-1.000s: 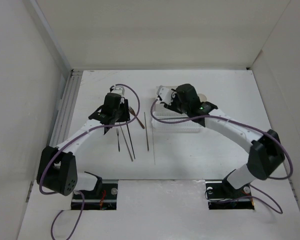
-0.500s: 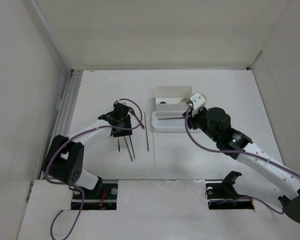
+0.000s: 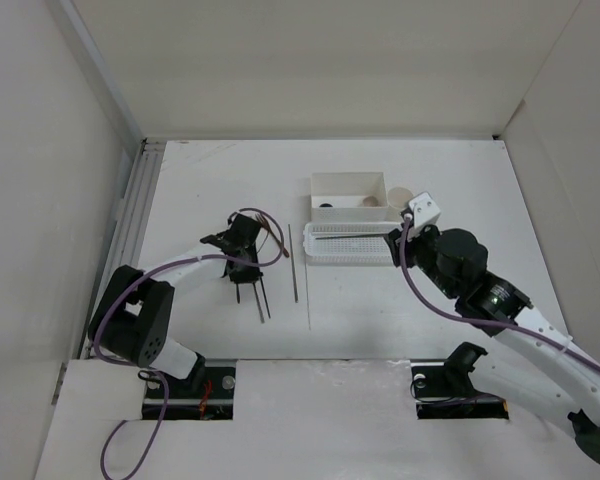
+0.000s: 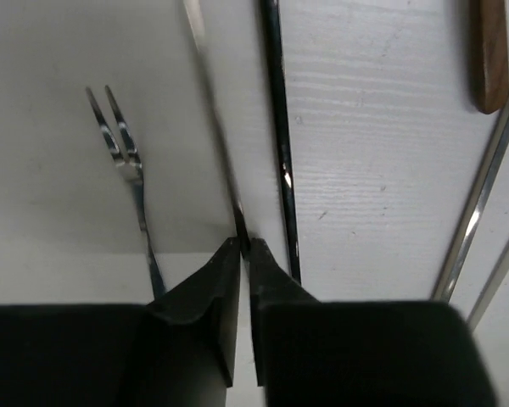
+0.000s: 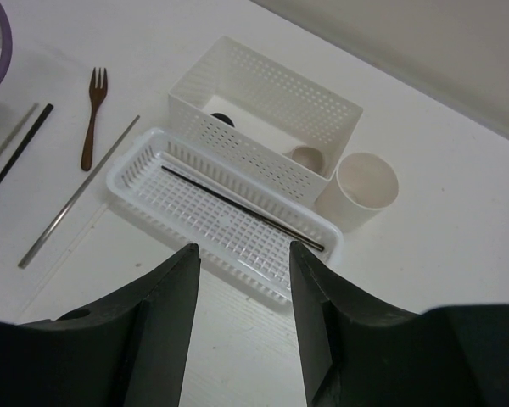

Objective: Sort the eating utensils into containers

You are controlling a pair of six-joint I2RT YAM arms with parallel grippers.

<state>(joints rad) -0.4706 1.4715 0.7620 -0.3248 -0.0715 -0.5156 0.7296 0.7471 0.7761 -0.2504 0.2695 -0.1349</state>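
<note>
Right pincer (image 5: 242,250) back, left pincer (image 4: 244,246) on chopstick (image 4: 229,182)

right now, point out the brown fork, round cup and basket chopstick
brown fork (image 5: 92,123): right wrist view, mid handle
round cup (image 5: 360,216): right wrist view, outer wall
basket chopstick (image 5: 242,208): right wrist view, mid shaft

White table (image 3: 460,180) — loose chopsticks (image 5: 80,191), forks (image 5: 91,119) (one brown, one metal), box (image 5: 263,93), basket (image 5: 136,185), cup (image 5: 356,212).
</note>
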